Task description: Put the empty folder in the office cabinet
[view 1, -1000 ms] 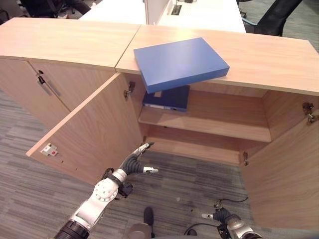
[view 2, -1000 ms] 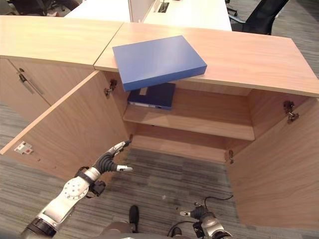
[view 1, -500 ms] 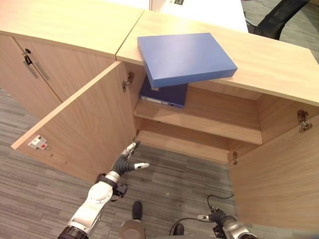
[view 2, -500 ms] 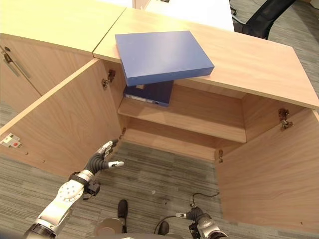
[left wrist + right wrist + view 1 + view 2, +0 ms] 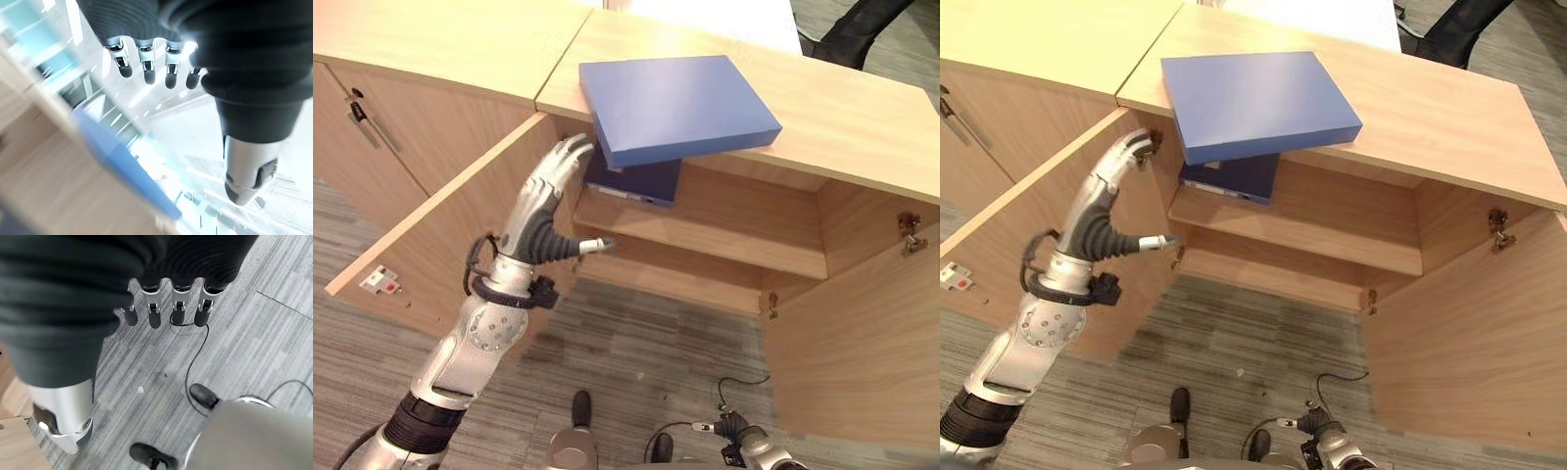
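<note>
- Fingers (image 5: pixel 566 157) of the left hand (image 5: pixel 544 208) are straight and spread, holding nothing, tips just beside the blue folder's (image 5: pixel 675 106) overhanging corner.
- Blue folder lies flat on the cabinet top (image 5: pixel 842 110), above the open cabinet (image 5: pixel 724 220).
- Right hand (image 5: pixel 161 289) hangs low over the carpet (image 5: pixel 254 342), fingers relaxed.

Looking like an office: low light-wood storage cabinet (image 5: pixel 862 117) standing open-doored on grey striped carpet tile flooring (image 5: pixel 636 362). Sitting behind it, white desk surface (image 5: pixel 705 12) and black swivel chair (image 5: pixel 862 24).
</note>
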